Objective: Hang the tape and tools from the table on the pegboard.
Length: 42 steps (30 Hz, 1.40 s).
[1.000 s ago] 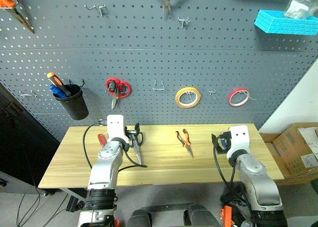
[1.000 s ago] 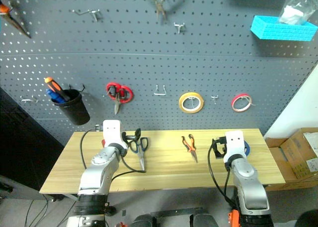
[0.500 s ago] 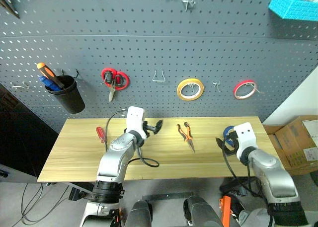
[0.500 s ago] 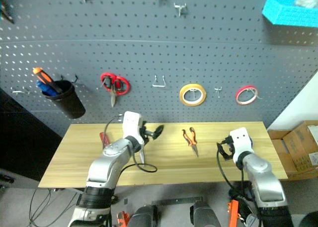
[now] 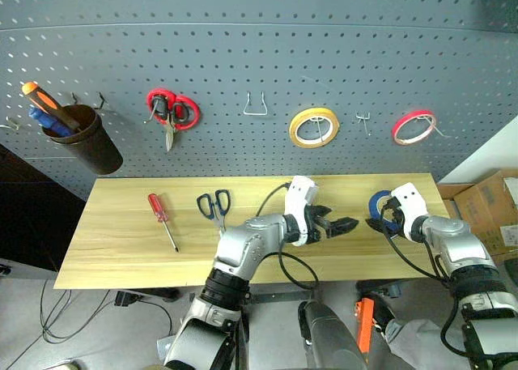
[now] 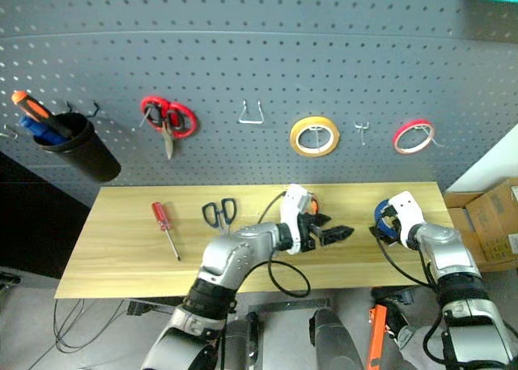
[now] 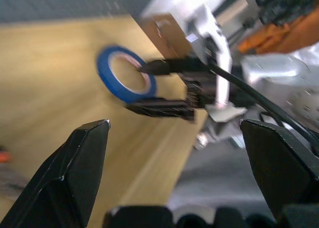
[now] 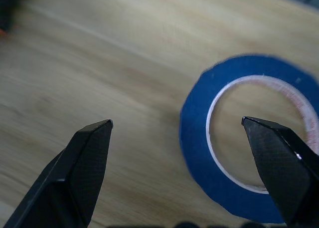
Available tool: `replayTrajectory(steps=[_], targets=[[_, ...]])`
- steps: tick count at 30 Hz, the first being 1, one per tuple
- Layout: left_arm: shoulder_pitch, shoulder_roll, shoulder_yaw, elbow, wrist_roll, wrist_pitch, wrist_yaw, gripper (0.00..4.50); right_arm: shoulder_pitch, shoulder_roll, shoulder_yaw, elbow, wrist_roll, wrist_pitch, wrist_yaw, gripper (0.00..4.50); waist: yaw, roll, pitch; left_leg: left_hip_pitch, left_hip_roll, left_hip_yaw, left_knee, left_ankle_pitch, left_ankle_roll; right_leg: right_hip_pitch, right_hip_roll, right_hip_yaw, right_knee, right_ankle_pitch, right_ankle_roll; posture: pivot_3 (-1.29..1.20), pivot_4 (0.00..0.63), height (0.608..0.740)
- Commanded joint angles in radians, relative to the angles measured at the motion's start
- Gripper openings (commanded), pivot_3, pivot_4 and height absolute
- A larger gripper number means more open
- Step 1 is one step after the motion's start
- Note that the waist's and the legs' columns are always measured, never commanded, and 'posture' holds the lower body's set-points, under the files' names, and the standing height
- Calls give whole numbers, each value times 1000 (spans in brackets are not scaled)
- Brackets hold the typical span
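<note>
The blue tape (image 5: 378, 203) lies flat near the right end of the table (image 5: 121, 248). My right gripper (image 5: 384, 219) is open over it; in the left wrist view one of its fingers (image 7: 167, 66) lies across the ring's hole and the other outside the band. My left gripper (image 5: 344, 226) is open, points right just above the table and is a short way left of the tape (image 7: 124, 81). The blue-handled scissors (image 5: 214, 204) and red screwdriver (image 5: 162, 220) lie on the left half. The pliers are mostly hidden behind my left wrist; an orange bit (image 6: 312, 198) shows. The pegboard (image 5: 243, 46) rises behind.
On the pegboard hang red scissors (image 5: 167, 112), a yellow roll (image 5: 314, 128), a red-pink roll (image 5: 413, 125), a bare wire hook (image 5: 256, 104) and a black cup (image 5: 85, 143) holding an orange-handled screwdriver. Cardboard boxes (image 5: 498, 216) stand right of the table.
The view has tilted down. My left arm has swung right from the scissors, across the pliers, toward the tape. My right gripper has stayed close to the tape. Both stayed open.
</note>
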Motion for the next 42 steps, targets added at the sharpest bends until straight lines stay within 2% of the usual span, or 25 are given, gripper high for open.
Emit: replayTrajectory(steps=[1, 10, 13, 19, 23, 26, 30, 35, 40, 42], targets=[[-14, -22, -27, 4, -4, -16, -27, 4475, -39, -10, -3, 84, -12, -41, 28, 4500, 0, 1, 10, 0, 0, 0, 0, 0, 0, 0, 0, 0, 0, 0, 0, -41, 343, 740], [2, -12, -38, -7, -5, -2, -35, 4475, -100, 4, -14, 299, -25, -68, 42, 4500, -1, 0, 26, 0, -1, 0, 0, 0, -1, 0, -1, 0, 0, 0, 1, -42, 345, 740], [12, -12, -43, -13, -4, -1, -33, 4500, -125, 8, -43, 355, -8, -35, 34, 3872, -1, 0, 26, 0, -1, 0, 1, 0, -1, 0, -1, 0, 0, 0, 1, -42, 342, 740], [10, -16, -42, -3, -1, -10, -29, 4500, -146, 8, -57, 381, -9, -47, 31, 1816, -1, 0, 26, 0, -1, 0, 1, 0, -1, 1, -1, 0, 0, 0, 1, -47, 328, 740], [-9, -20, -34, 20, 5, -29, -30, 4500, -138, 8, -59, 364, -12, -61, 15, 618, -2, 0, 26, 0, -1, 0, 1, 0, -1, 1, -1, 0, 0, 0, 1, -47, 319, 740], [-23, -24, -27, 33, 4, -41, -32, 4500, -110, 8, -52, 316, -20, -77, -7, 552, -2, 0, 26, 0, -1, 0, 1, 0, -1, 1, -1, 0, 0, 0, 1, -48, 310, 740], [-30, -22, -9, 7, -12, -40, -36, 4500, 39, -3, -16, 39, -66, -144, -57, 551, 1, 3, 24, 0, -1, -1, 1, -1, -2, 0, -1, -1, 0, -1, 2, -45, 282, 740], [27, 51, 52, -189, -92, 40, -49, 4500, 335, 39, -69, -628, -83, -48, -203, 551, -4, 9, 18, -8, -1, -2, 0, -1, -4, -8, -1, -1, 3, -2, 5, -62, 226, 740], [96, 157, 157, -402, -206, 143, -45, 4500, 489, 99, -67, -1015, -159, 0, -329, 551, -10, 13, -2, -12, -1, -3, 1, 2, -10, -13, -1, -2, 6, -2, 5, -77, 174, 740], [112, 202, 205, -458, -254, 176, -47, 4500, 522, 131, -38, -1092, -205, -16, -380, 551, -9, 12, -17, -12, 0, -4, 1, 2, -10, -13, -1, -3, 6, -2, 4, -74, 141, 740]])
